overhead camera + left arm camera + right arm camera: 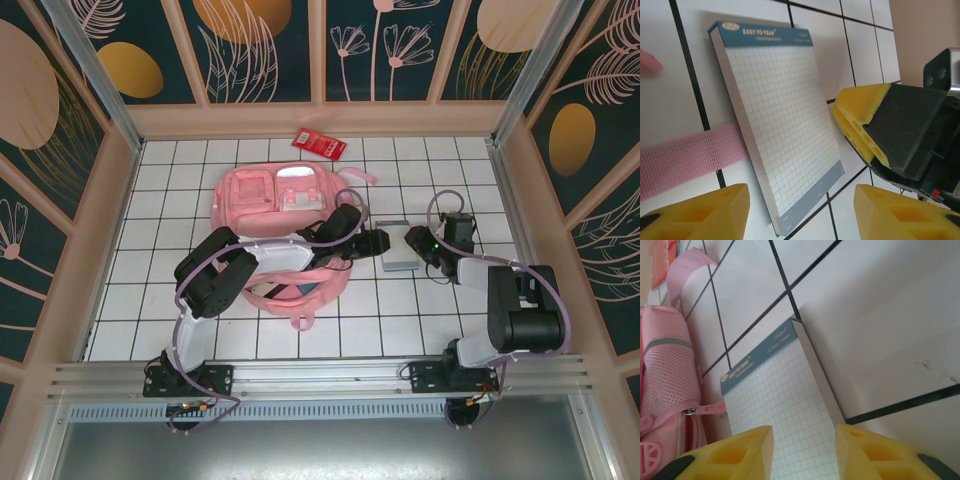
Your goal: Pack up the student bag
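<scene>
Lying just right of the student bag [272, 200], long axis pointing away from the arms, the grid notepad [397, 250] sits sandwiched between left tool [800, 215] and right tool [804, 452], both half-open, empty.

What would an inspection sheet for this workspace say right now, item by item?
Surface: white tiled table, dark grid lines.
Job's things: student bag lying mid-table; graph notepad flat just right of it.
Clutter: red packet at the far edge.
Grippers: left gripper open at the notepad's left side; right gripper open at its right side.
Cables: purple cable looped along each arm.
Surroundings: floral wall panels on three sides.
</scene>
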